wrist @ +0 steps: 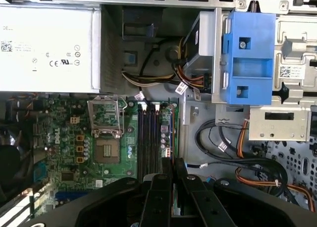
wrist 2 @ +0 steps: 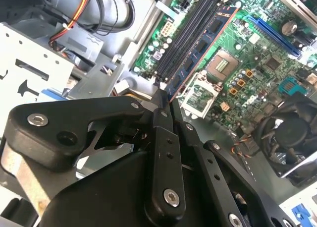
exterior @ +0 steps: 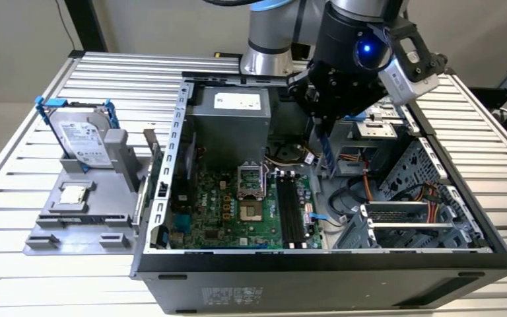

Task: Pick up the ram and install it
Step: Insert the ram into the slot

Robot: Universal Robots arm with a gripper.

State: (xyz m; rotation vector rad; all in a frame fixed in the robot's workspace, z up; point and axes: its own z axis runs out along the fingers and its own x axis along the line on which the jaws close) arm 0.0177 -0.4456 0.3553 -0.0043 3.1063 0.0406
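My gripper (exterior: pixel 322 120) hangs over the open computer case (exterior: pixel 324 264), shut on one end of the ram (wrist 2: pixel 200 51). The ram is a long narrow stick with dark chips and an orange edge. In the second wrist view it reaches from the fingertips (wrist 2: pixel 171 105) out over the motherboard, beside the black memory slots (wrist 2: pixel 185 36). In the exterior view the ram (exterior: pixel 321 150) points down, its blue face showing, above the board and a little behind the slots (exterior: pixel 290 211). In the first wrist view the gripper (wrist: pixel 172 163) sits just off the slots' (wrist: pixel 148 138) near end.
A grey power supply (exterior: pixel 232 109) fills the case's back. The CPU socket (exterior: pixel 251 211) lies beside the slots. A drive cage (exterior: pixel 412 191) with orange cables stands at the exterior view's right. Outside the case a hard drive in a blue bracket (exterior: pixel 82 135) rests on a grey stand.
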